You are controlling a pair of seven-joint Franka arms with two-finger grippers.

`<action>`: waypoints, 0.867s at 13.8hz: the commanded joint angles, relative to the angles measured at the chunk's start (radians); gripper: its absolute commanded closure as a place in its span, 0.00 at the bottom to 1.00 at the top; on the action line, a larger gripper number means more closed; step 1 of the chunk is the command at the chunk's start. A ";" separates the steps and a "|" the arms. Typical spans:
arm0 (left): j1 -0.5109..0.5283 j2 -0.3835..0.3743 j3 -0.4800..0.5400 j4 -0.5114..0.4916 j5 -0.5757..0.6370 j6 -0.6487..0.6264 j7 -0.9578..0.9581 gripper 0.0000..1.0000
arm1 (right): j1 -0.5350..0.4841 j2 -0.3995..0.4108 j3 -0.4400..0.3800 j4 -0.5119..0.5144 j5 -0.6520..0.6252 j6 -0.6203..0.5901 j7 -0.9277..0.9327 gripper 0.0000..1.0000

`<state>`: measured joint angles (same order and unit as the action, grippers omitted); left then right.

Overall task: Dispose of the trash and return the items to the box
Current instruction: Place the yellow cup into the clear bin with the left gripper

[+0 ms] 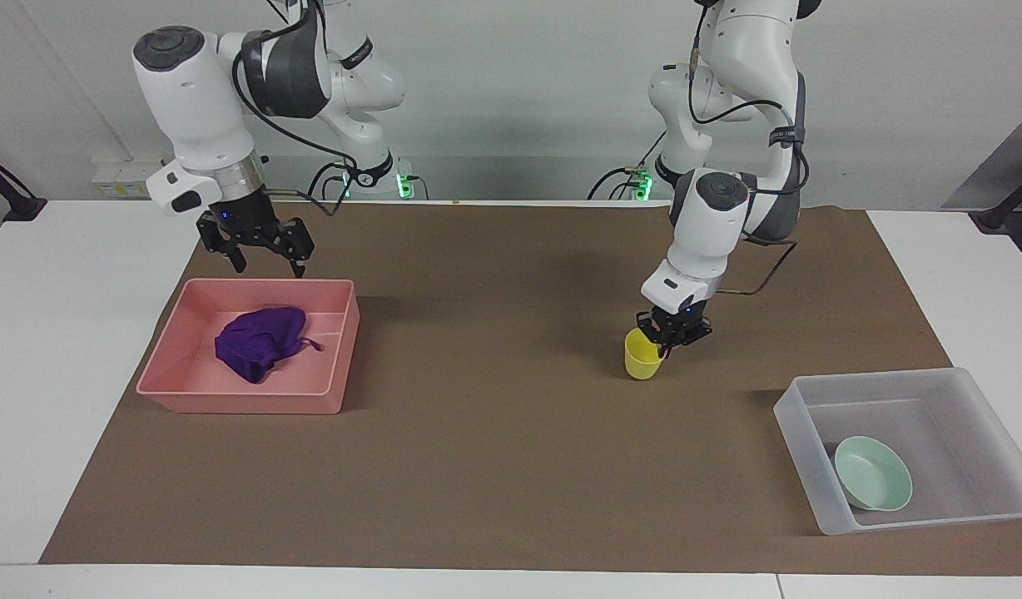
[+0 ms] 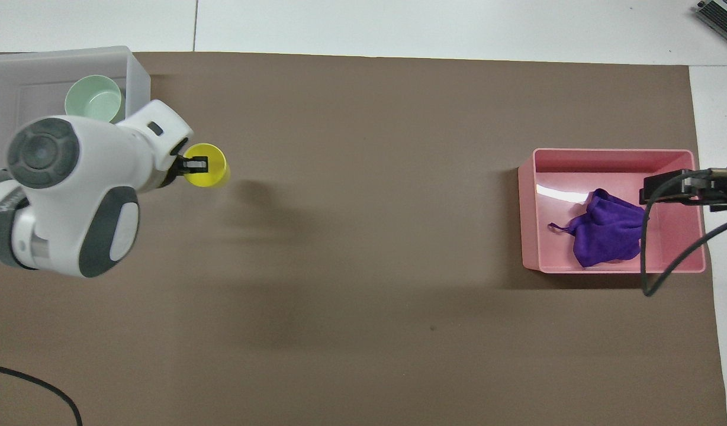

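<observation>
A: Where is the left hand (image 1: 676, 333)?

B: At the yellow cup (image 1: 642, 354), pinched tight on the cup's rim. In the facing view the cup hangs a little above the brown mat (image 1: 511, 466), over its left arm's end, with the frosted box (image 1: 794, 433) near the hand and lower down.

A: What lies in the box?

B: The mint-green bowl (image 1: 873, 472), resting on the floor of the box.

A: And the right hand (image 1: 261, 249)?

B: Up in the air with its fingers spread wide, gripping nothing, over the pink tray's (image 1: 240, 401) edge nearest the robots.

A: The purple cloth (image 1: 257, 341)?

B: Below that hand, lying in the tray on the counter (image 1: 53, 374), its string trailing toward the counter's middle.
</observation>
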<state>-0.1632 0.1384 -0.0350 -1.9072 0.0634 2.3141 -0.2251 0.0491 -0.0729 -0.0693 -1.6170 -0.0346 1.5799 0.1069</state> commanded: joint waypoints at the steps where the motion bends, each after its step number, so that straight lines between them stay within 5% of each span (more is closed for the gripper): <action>1: 0.101 0.085 -0.008 0.173 0.015 -0.039 0.074 1.00 | -0.012 0.012 -0.004 0.053 -0.002 -0.058 0.007 0.00; 5: 0.243 0.203 -0.016 0.347 0.006 -0.073 0.102 1.00 | -0.011 -0.019 -0.004 -0.006 -0.002 -0.023 0.005 0.00; 10: 0.306 0.429 -0.016 0.620 -0.033 -0.116 0.102 1.00 | -0.011 -0.016 -0.001 0.009 -0.005 -0.061 -0.033 0.00; 12: 0.307 0.492 -0.016 0.654 -0.033 -0.098 0.102 1.00 | -0.012 -0.018 -0.003 0.008 -0.005 -0.064 -0.041 0.00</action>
<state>0.1362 0.5342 -0.0386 -1.3606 0.0426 2.2405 -0.1293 0.0458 -0.0738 -0.0767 -1.5985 -0.0346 1.5293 0.0935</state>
